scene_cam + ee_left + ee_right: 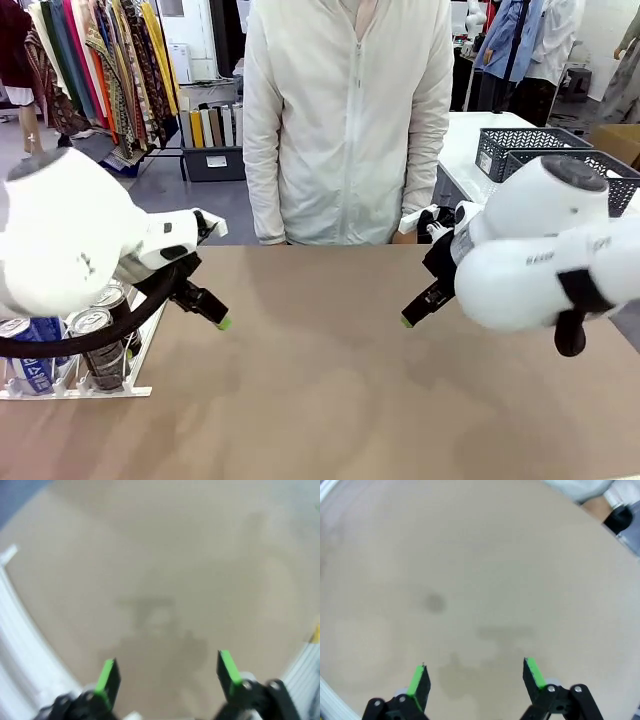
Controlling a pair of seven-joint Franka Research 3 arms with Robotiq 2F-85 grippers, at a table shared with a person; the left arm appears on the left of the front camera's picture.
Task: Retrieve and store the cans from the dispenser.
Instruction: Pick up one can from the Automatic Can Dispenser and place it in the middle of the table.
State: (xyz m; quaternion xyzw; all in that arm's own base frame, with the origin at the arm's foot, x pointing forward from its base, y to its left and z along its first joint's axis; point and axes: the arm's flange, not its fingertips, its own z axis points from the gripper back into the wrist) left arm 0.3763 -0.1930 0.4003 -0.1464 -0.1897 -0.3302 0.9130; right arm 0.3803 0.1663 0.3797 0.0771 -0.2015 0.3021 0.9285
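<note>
Up front, cans (93, 325) stand in the white dispenser (80, 392) at the near left corner of the table (320, 400), partly behind the left arm (60, 235). The left gripper (218, 320) and right gripper (410, 318) hover over bare tabletop. Left wrist view: fingers (107, 677) spread apart, holding nothing, dispenser rails at the edge. Right wrist view: fingers (417, 682) likewise apart and empty.

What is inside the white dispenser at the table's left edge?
At least three silver-topped cans stand in the dispenser: one blue, one dark, a third behind. The left arm and its cable cover the lanes behind, so more cans cannot be ruled out.
</note>
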